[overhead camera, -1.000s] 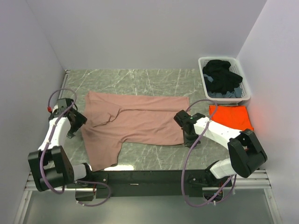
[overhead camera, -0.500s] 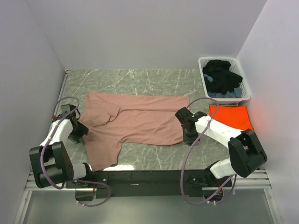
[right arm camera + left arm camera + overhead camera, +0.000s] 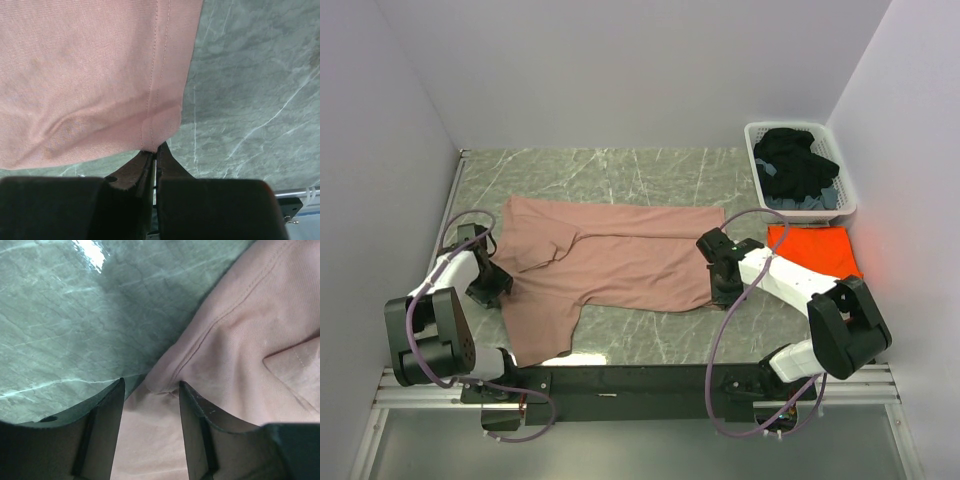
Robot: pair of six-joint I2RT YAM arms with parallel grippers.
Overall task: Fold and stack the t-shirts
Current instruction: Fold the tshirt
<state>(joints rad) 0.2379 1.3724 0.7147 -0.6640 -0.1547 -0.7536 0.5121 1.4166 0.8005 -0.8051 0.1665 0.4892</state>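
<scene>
A lab test cell: plain white walls (image 3: 620, 70) enclosing a marble-patterned table (image 3: 620, 170).

walls: plain pale lavender panels (image 3: 620, 70) enclosed back and both sides | table: green marble-patterned top (image 3: 620, 170) with white veins | front edge: black rail (image 3: 630, 380) | light: bright glare patch on marble (image 3: 90, 247)

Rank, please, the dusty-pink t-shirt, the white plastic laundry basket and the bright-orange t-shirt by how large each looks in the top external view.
1. Dusty-pink t-shirt, spread out, clearly the largest.
2. White plastic laundry basket.
3. Bright-orange t-shirt, folded and partly hidden by the right arm, so its rank below the basket is unsure.
</scene>
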